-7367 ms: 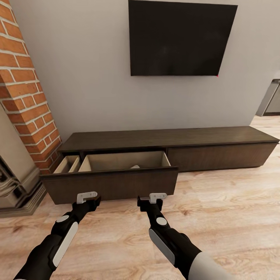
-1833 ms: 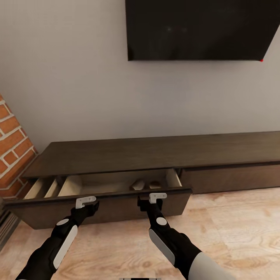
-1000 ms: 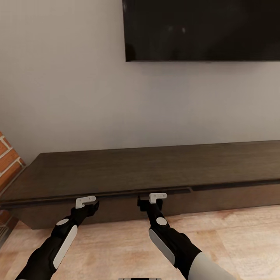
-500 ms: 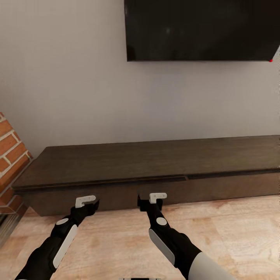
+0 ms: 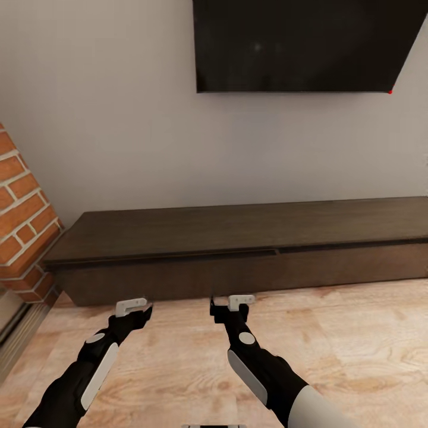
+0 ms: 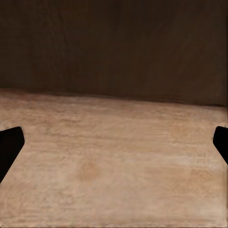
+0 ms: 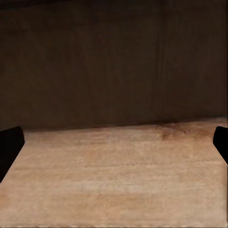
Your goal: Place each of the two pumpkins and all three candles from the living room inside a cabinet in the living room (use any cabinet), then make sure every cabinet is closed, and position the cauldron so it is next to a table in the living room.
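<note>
The long, dark brown cabinet [image 5: 238, 252] stands against the grey wall with all its fronts flush and shut. Both my grippers hang low over the wooden floor, a short way in front of it. The left gripper [image 5: 134, 310] is open and holds nothing; its wrist view looks at the cabinet front [image 6: 114, 47] with the black fingertips [image 6: 9, 145] far apart. The right gripper [image 5: 229, 307] is also open and empty, facing the cabinet front [image 7: 114, 61]. The pumpkins, candles, cauldron and table are out of view.
A black TV [image 5: 303, 44] hangs on the wall above the cabinet. A brick fireplace column [image 5: 24, 220] rises at the left with its stone base beside it. Pale wooden floor [image 5: 345, 345] stretches to the right and towards me.
The pulled-out drawer, with small objects inside, has gone flush into the cabinet. The view has since drawn back from the cabinet, bringing more of the brick column into sight. The arms' pose is unchanged.
</note>
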Robot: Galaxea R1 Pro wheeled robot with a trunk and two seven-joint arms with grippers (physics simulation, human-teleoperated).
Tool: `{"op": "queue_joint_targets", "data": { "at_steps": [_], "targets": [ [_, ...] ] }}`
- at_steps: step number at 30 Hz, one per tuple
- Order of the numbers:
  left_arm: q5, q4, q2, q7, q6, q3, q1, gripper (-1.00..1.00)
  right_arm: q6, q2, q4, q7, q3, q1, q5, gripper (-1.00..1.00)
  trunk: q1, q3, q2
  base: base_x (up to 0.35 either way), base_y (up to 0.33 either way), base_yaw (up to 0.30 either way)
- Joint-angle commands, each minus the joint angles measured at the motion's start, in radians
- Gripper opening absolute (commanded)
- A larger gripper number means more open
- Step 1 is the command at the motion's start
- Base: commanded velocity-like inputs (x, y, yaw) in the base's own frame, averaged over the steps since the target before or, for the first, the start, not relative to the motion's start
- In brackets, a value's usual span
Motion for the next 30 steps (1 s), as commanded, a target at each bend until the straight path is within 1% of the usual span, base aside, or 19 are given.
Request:
{"op": "queue_joint_targets", "data": {
  "at_steps": [1,4,6,8,9,10,12,13,15,17,20,22,24,27,30],
  "targets": [
    [0.013,-0.003,0.002,0.009,0.008,-0.005,0.0,1.0,-0.002,-0.001,-0.001,-0.007,0.004,-0.001,-0.009,1.0,-0.001,-0.001,0.0,-0.334,0.0,0.0],
    [0.016,-0.021,0.003,0.008,0.018,-0.006,0.0,1.0,-0.001,-0.001,-0.001,-0.009,0.004,-0.001,-0.008,1.0,-0.001,-0.001,0.0,-0.3,-0.038,0.0],
    [0.018,-0.053,0.007,0.008,0.053,-0.004,-0.001,1.0,0.001,-0.001,-0.002,-0.013,0.004,-0.001,-0.008,1.0,-0.001,-0.001,0.0,-0.14,-0.056,0.0],
    [0.019,-0.092,0.009,0.008,0.095,0.007,-0.001,1.0,0.002,-0.001,-0.002,-0.014,0.004,-0.001,-0.008,1.0,-0.001,-0.001,0.0,-0.063,-0.025,0.0],
    [0.021,-0.123,0.009,0.008,0.133,0.024,-0.001,1.0,0.002,-0.001,-0.002,-0.015,0.004,-0.001,-0.009,1.0,-0.001,-0.001,0.0,-0.036,-0.014,0.0],
    [0.023,-0.158,0.009,0.008,0.178,0.051,-0.001,1.0,0.004,-0.001,-0.002,-0.015,0.004,-0.001,-0.011,1.0,-0.001,-0.001,0.0,-0.023,-0.009,0.0],
    [0.028,-0.239,0.006,0.007,0.281,0.118,-0.001,1.0,0.008,-0.001,-0.002,-0.015,0.002,-0.001,-0.016,1.0,-0.001,-0.001,0.0,-0.012,-0.005,0.0],
    [0.029,-0.257,0.004,0.007,0.305,0.133,-0.001,1.0,0.01,-0.001,-0.002,-0.014,0.001,-0.001,-0.018,1.0,-0.001,-0.001,0.0,-0.007,-0.003,0.0],
    [0.031,-0.309,0.001,0.005,0.389,0.177,0.0,1.0,0.033,-0.001,-0.002,-0.014,-0.002,-0.001,-0.028,1.0,-0.001,-0.001,0.0,-0.004,-0.002,0.0],
    [0.036,-0.332,0.0,0.0,0.444,0.199,0.0,1.0,0.068,-0.001,-0.003,-0.015,-0.003,-0.001,-0.042,1.0,-0.001,-0.001,0.0,-0.002,-0.001,0.0],
    [0.066,-0.345,0.0,-0.003,0.505,0.207,0.0,1.0,0.095,0.0,-0.005,-0.015,-0.003,-0.001,-0.053,1.0,-0.002,0.011,0.0,0.0,0.0,0.0],
    [0.099,-0.35,0.002,0.0,0.58,0.209,-0.001,1.0,0.102,0.0,-0.008,-0.014,-0.003,-0.001,-0.056,1.0,-0.003,0.018,0.001,0.0,0.0,0.0],
    [0.118,-0.354,0.004,0.002,0.625,0.21,-0.002,1.0,0.099,-0.001,-0.013,-0.013,-0.002,-0.001,-0.057,1.0,-0.004,0.026,0.001,0.0,0.0,0.0],
    [0.131,-0.352,0.004,0.005,0.653,0.21,-0.002,1.0,0.098,-0.001,-0.018,-0.014,-0.002,-0.001,-0.057,1.0,-0.005,0.038,0.002,0.0,0.0,0.0],
    [0.133,-0.352,0.004,0.006,0.657,0.211,-0.002,1.0,0.1,-0.001,-0.019,-0.013,-0.002,-0.001,-0.057,1.0,-0.007,0.049,0.003,0.0,0.0,0.0]
  ]
}}
